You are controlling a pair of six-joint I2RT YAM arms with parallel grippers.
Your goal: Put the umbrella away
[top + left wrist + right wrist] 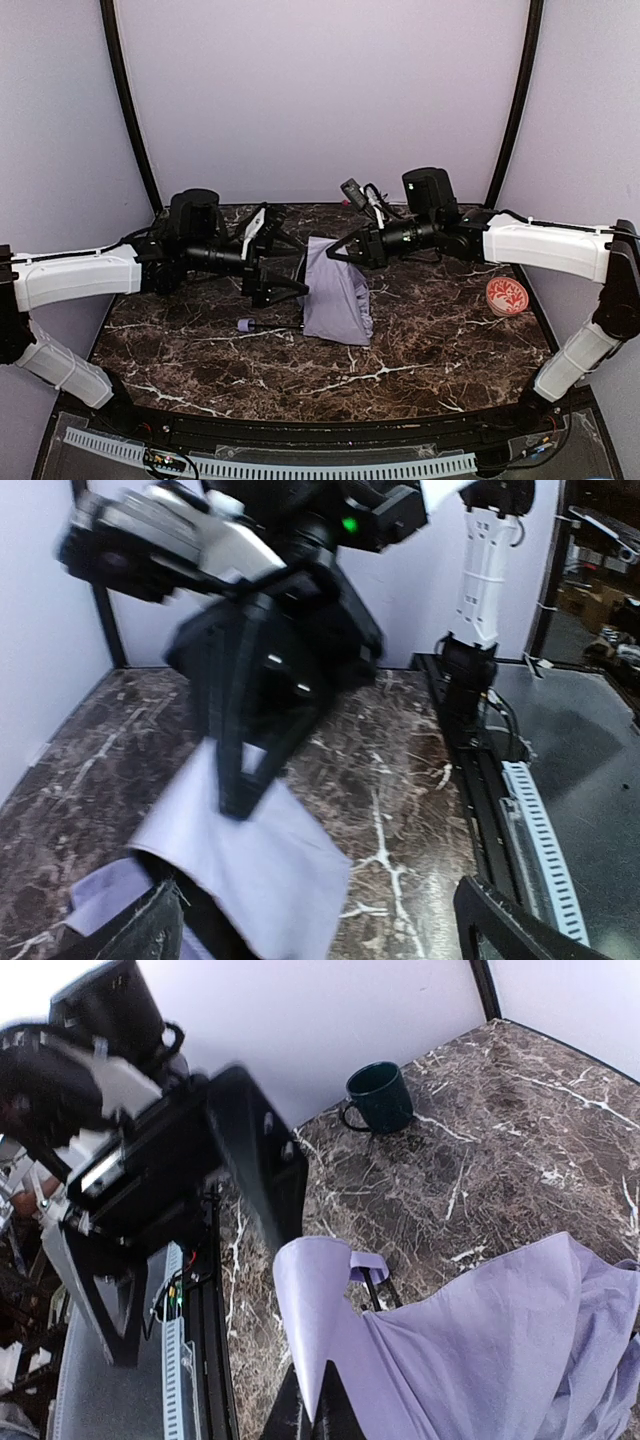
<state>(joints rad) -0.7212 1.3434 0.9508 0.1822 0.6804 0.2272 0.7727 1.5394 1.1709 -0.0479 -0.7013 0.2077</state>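
Observation:
The umbrella (336,292) lies collapsed mid-table, its pale lavender fabric bunched and its top edge lifted. Its thin black shaft (278,326) and small lavender handle (245,325) stick out to the left. My right gripper (341,250) is shut on the upper edge of the fabric; in the right wrist view its fingertips (322,1415) pinch a fold of the fabric (480,1340) near the strap (368,1263). My left gripper (276,260) is open just left of the fabric, touching nothing. In the left wrist view its wide jaws (320,940) frame the fabric (250,850).
A red-and-white patterned disc (508,296) lies at the right edge of the marble table (430,350). A dark green mug (378,1097) stands by the back wall in the right wrist view. The two grippers are close together over the umbrella.

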